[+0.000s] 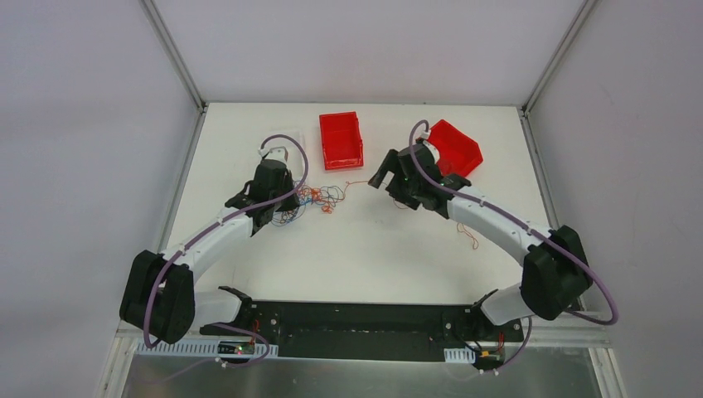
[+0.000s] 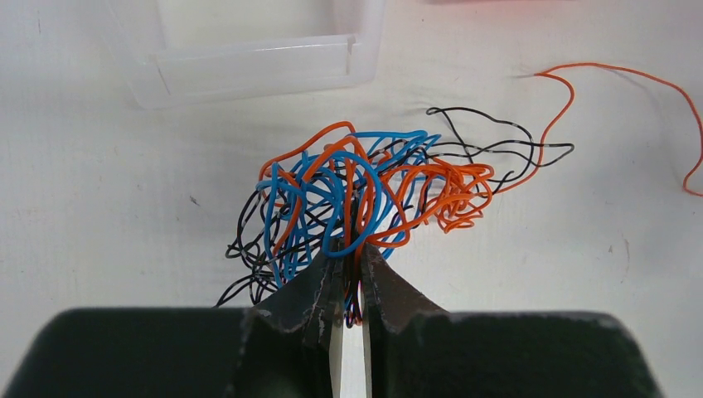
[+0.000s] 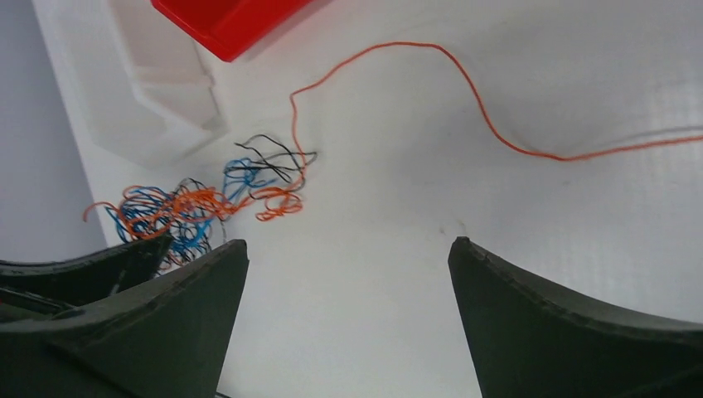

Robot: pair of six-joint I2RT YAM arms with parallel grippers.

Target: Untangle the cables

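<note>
**Mia:** Where are the cables (image 2: 356, 195)?

**Tom:** On the white table (image 1: 365, 257), in a small ball right at the left gripper (image 2: 348, 259), not far from a red bin (image 1: 341, 139). They are blue, orange and black, all mixed up.

**Mia:** Is the left gripper holding them?

**Tom:** Yes. Its fingers are pinched tight on a few loops at the near side of the ball.

**Mia:** And the right gripper (image 3: 348, 253)?

**Tom:** Its fingers stand wide apart with nothing between them (just bare table). It hangs a little way off from the ball.

**Mia:** So is any of the job done?

**Tom:** A bit, I think. One long orange strand (image 3: 464, 83) runs out of the ball and lies loose across the table. A black loop (image 2: 497, 121) sticks out too. The far end of the orange strand (image 1: 469, 235) lies beside the right arm, well apart from the rest.

**Mia:** What is left?

**Tom:** Most of it. The loops in the middle are wound round each other in one knot. I guess each colour has to be pulled out, one by one.
</note>
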